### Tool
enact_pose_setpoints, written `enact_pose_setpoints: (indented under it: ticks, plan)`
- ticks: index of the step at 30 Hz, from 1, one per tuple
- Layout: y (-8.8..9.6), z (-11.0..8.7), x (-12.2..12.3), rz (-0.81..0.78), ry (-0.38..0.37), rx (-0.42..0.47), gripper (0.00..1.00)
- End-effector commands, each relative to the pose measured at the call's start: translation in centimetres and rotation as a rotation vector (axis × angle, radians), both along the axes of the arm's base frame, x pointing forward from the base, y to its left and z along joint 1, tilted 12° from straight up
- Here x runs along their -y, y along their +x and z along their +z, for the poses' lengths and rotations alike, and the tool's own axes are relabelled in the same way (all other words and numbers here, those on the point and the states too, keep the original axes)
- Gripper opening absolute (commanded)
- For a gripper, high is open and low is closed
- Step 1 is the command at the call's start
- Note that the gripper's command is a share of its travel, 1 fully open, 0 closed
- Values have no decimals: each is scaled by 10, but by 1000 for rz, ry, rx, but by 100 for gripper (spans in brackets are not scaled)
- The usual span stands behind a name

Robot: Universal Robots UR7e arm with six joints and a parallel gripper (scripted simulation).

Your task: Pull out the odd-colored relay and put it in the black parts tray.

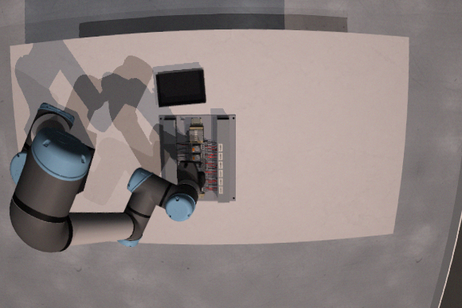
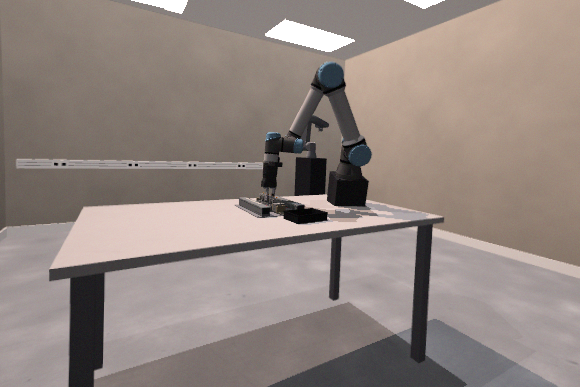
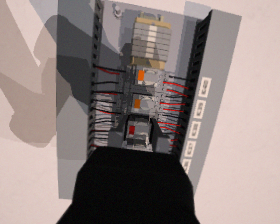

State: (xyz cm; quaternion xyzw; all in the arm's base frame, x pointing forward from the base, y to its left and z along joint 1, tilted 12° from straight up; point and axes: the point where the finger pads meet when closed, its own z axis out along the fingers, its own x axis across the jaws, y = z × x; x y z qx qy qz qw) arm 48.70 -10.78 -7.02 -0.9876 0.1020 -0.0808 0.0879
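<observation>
Fingers: the gripper [image 3: 139, 134] is clamped on the red-button relay [image 3: 138, 131]; one dark finger [image 3: 117, 131] shows on each side of it in the wrist view.
Relay: in the middle row of the panel [image 3: 73, 95], nearest the wrist; whether it is out of its socket I cannot tell.
Other relays: two with orange buttons show beyond it, one [image 3: 144, 104] just past it and one [image 3: 149, 76] farther on; the rest of the row is hidden under the wrist.
Terminal block: one tan and grey block [image 3: 151, 40] at the panel's far end.
Panel edges: black wire ducts [image 3: 198, 60] run along both sides, with red wires [image 3: 172, 88] between them and the row; five white labels [image 3: 200, 107] down the right strip.
Tray: one black tray [image 1: 180, 87], just beyond the panel's far end in the top view, apart from it.
Surface: the surface [image 1: 319, 136] is bare to the right of the panel as far as the right edge.
Arm: wrist [image 1: 180, 204] over the panel's near end, base [image 2: 347, 190] near the middle of the surface's left edge.
</observation>
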Motion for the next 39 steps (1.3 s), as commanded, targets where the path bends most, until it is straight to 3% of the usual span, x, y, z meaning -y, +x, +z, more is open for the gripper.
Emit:
enact_pose_setpoints:
  ticks: [1, 39]
  plan:
    - [0, 2, -1, -2, -1, 16, 0]
    - [-1, 1, -1, -8, -7, 47, 0]
